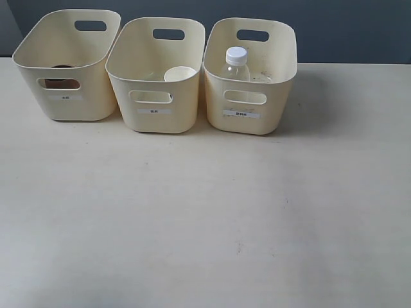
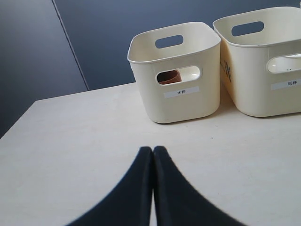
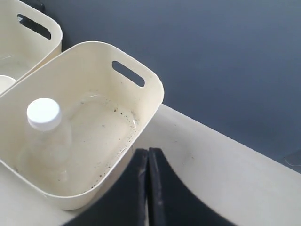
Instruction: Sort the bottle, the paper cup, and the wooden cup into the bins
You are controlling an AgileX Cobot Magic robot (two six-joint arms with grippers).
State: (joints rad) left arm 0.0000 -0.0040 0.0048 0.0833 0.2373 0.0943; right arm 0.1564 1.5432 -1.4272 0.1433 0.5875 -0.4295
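Observation:
Three cream-yellow bins stand in a row at the back of the table. The left bin point(image 1: 67, 38) holds the wooden cup point(image 1: 61, 82), seen through its handle cut-out, and also in the left wrist view point(image 2: 168, 76). In the middle bin point(image 1: 156, 48) sits the paper cup point(image 1: 179, 74). The bottle point(image 1: 236, 64) stands upright in the right bin point(image 1: 252, 51), its white cap point(image 3: 43, 113) clear in the right wrist view. My left gripper point(image 2: 153, 149) is shut and empty over bare table, short of the left bin point(image 2: 188, 101). My right gripper point(image 3: 148, 151) is shut and empty beside the right bin point(image 3: 153, 94). Neither gripper shows in the exterior view.
A dark blue-grey wall point(image 1: 359, 29) runs behind the bins. The pale tabletop point(image 1: 205, 218) stretches in front of them. The table's left edge point(image 2: 19, 117) shows in the left wrist view, its far edge point(image 3: 235, 139) in the right wrist view.

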